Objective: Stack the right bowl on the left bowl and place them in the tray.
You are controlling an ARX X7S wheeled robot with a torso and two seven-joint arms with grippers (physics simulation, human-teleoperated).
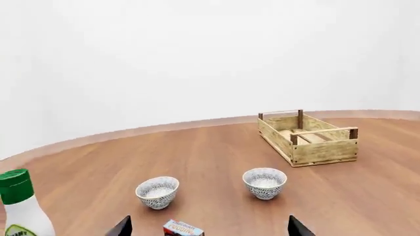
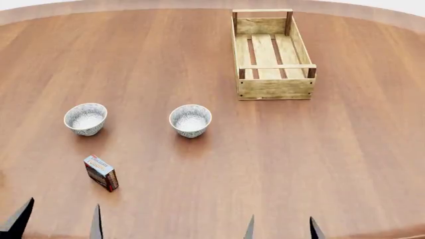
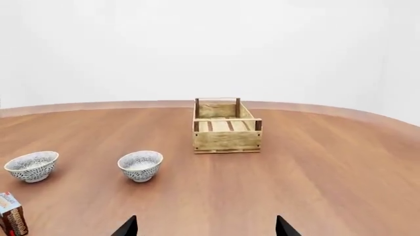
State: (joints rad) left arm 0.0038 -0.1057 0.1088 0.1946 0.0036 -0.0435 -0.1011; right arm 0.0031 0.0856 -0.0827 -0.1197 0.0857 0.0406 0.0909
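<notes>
Both hands, left hand and right hand, sit wide open, empty, at the near desk edge. Right bowl is mid-desk, left bowl well apart on its left, tray far right. Bowls look light, rigid, probably slick, so I'd pinch the rim.

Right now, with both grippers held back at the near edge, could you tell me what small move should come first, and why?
Probably reach the right gripper forward to the right bowl. Both grippers, including the left gripper, are open and hold nothing. That bowl stands apart from the left bowl, and the tray holds nothing.
</notes>
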